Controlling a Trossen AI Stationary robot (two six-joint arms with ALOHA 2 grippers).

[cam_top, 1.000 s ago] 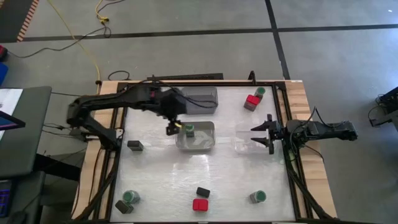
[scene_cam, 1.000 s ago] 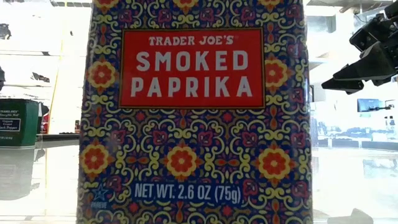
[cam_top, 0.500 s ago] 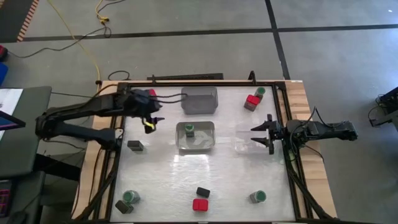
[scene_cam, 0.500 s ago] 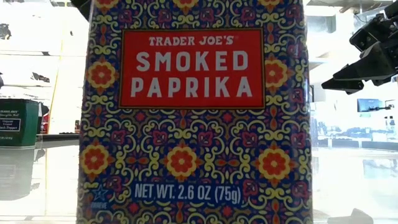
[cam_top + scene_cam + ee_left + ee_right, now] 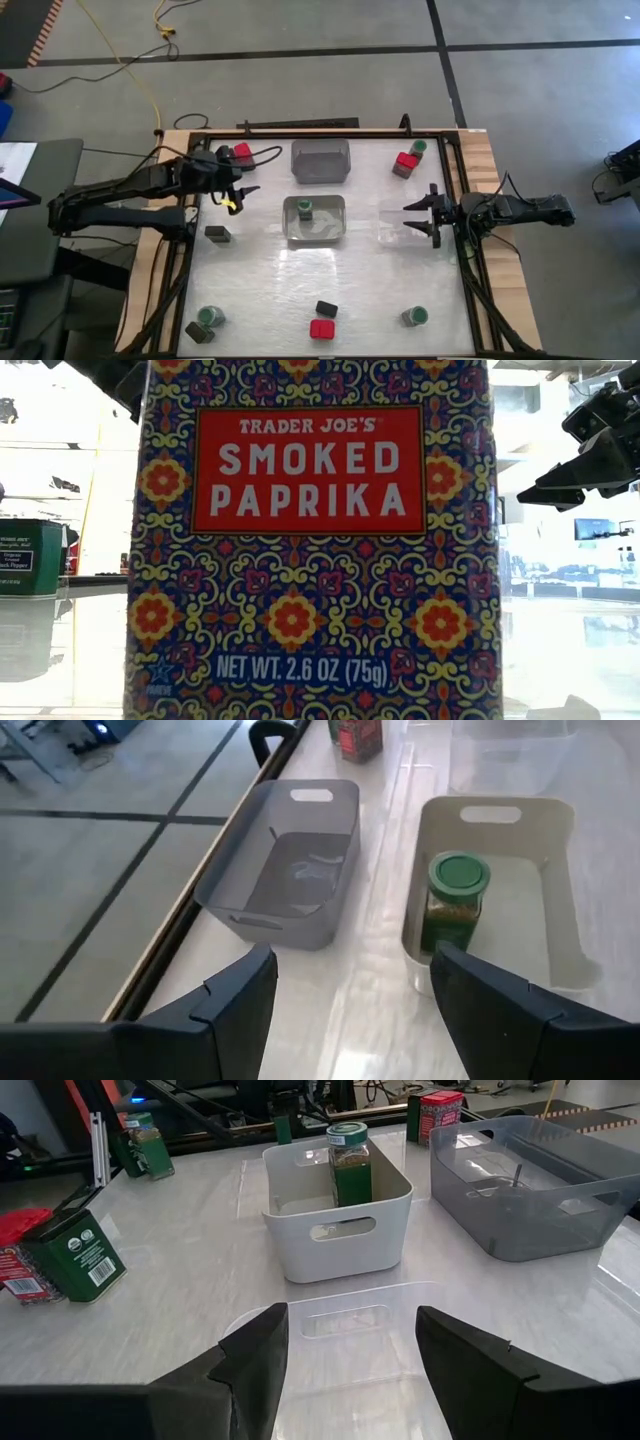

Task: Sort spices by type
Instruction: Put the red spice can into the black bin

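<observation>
My left gripper (image 5: 232, 195) hangs open and empty over the table's left part, left of the white bin (image 5: 314, 220). One green-lidded jar (image 5: 455, 905) stands upright on its base in that bin. The grey bin (image 5: 320, 160) sits behind it. My right gripper (image 5: 424, 215) waits open at the right edge, over the clear bin (image 5: 350, 1330). Loose spices stand about the table: a red-topped one (image 5: 241, 151) at the far left, a red one (image 5: 406, 160) and a jar (image 5: 417, 148) at the far right, and a dark tin (image 5: 217, 233) at the left.
Along the near edge stand a jar (image 5: 209, 316) with a dark tin (image 5: 198, 331), a dark tin (image 5: 326, 308) with a red-topped tin (image 5: 321, 328), and a jar (image 5: 416, 316). The paprika tin (image 5: 310, 540) fills the low view. A black frame (image 5: 300, 132) rims the table.
My left gripper has drawn back from beside the jar in the white bin toward the table's left edge, tipping from pointing steeply down to a shallower slant. Its fingers stay open. The jar has stayed upright in the white bin.
</observation>
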